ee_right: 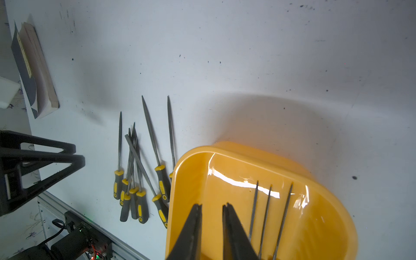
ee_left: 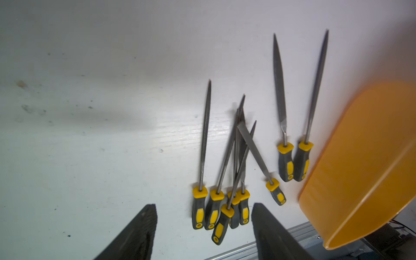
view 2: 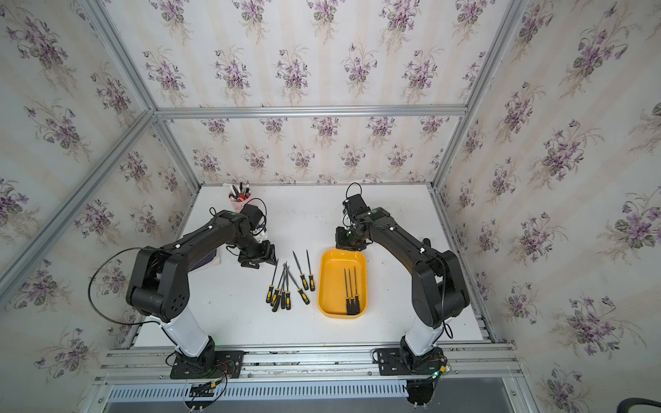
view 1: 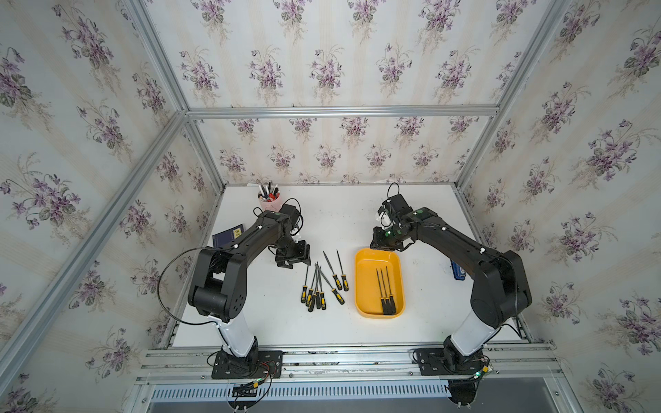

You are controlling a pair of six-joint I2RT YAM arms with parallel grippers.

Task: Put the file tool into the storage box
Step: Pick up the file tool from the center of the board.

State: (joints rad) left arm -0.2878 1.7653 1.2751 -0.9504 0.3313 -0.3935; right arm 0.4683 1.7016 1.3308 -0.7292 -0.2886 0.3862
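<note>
Shows the pickup step: left gripper wide, empty, near loose files just beside the storage box, right gripper narrow, apparently empty, over it; calls for closing on one file.

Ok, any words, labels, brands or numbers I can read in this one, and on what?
No text is legible.
Blue book, yellow cover label: dark marks, too small to read.
Its yellow spine strip, right wrist view: blurred.
Small black box with wires: pale print, blurred.
Files and tray: no markings seen.
</note>
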